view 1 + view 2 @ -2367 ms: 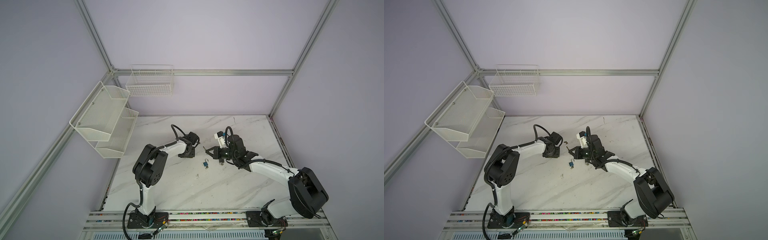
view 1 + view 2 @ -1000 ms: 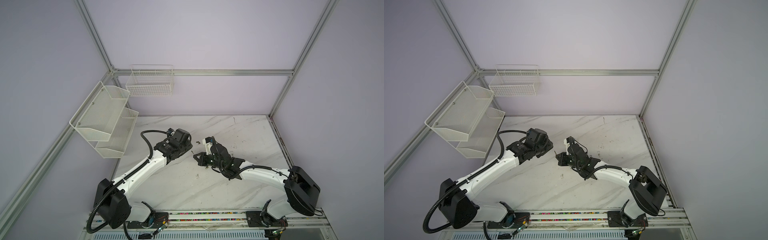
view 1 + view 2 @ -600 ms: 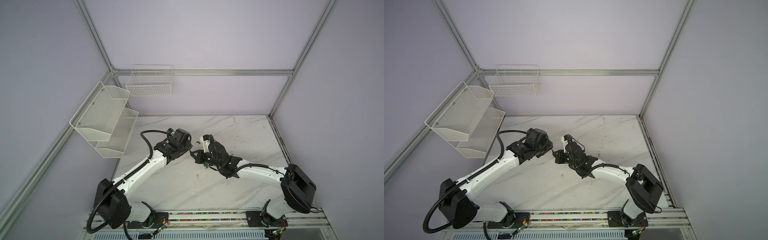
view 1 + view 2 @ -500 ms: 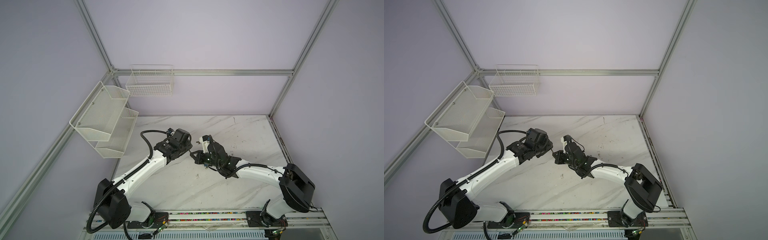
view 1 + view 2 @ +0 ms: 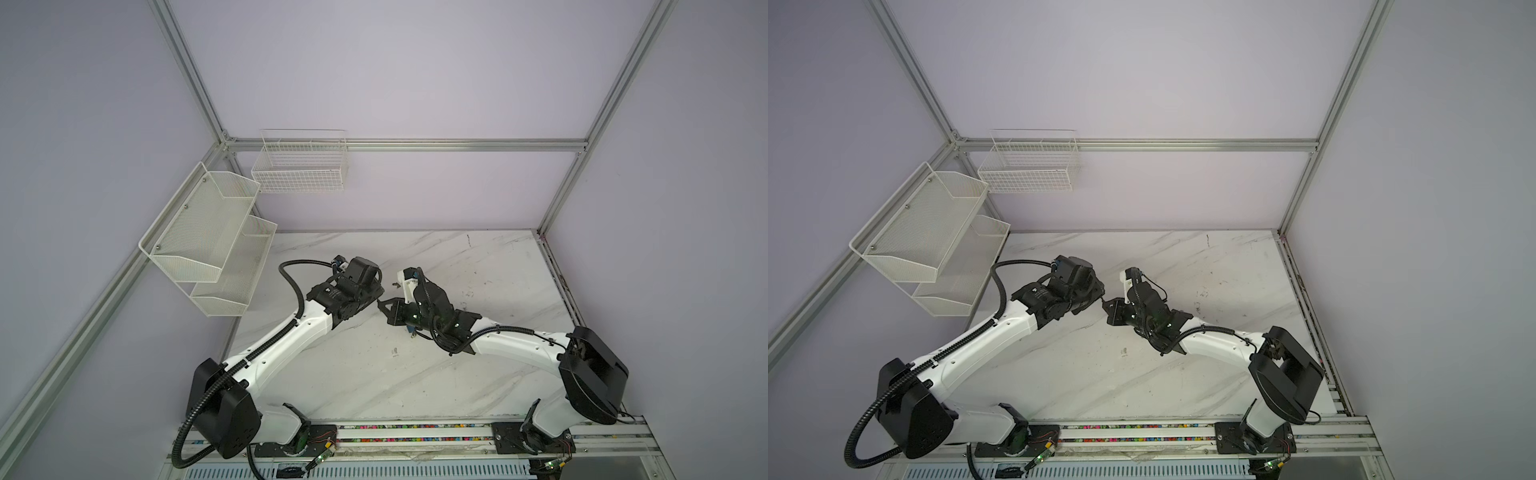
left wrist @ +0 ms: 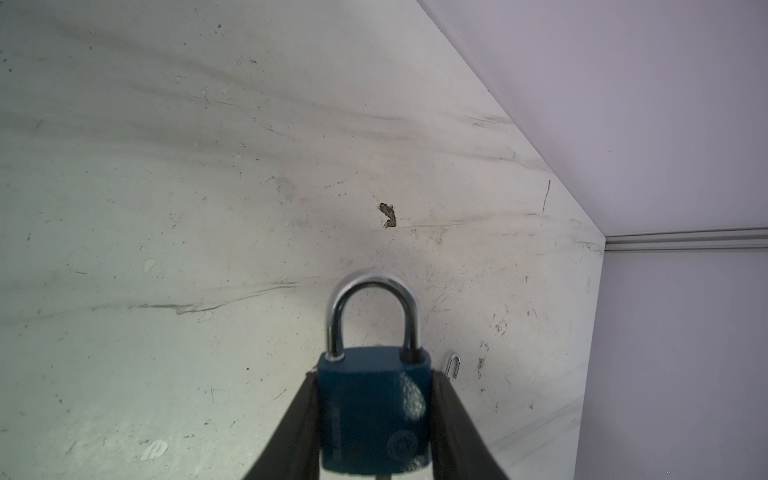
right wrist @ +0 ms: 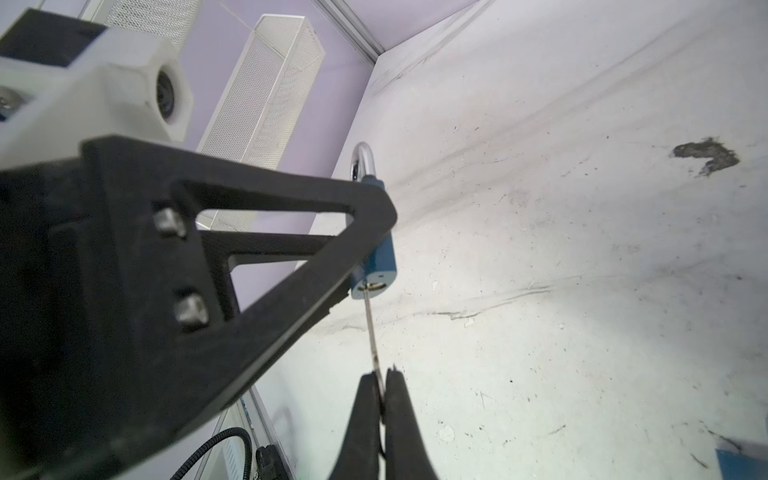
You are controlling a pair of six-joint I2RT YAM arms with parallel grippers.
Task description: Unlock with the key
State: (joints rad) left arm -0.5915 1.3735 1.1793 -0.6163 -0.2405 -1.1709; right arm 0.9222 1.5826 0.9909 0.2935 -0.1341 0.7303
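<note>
Gripping a smooth blue padlock by its sides between the left fingers, rounded steel shackle jutting past the tips. Pinching a thin metal key in the closed right fingers, blade meeting the keyway just ahead, open scuffed marble surface beyond.

Top views: high over the front edge of the bench, facing down and back, far off; both cover all of it. Wrist cameras: close behind left hand and right hand, facing along them; both show the padlock.
</note>
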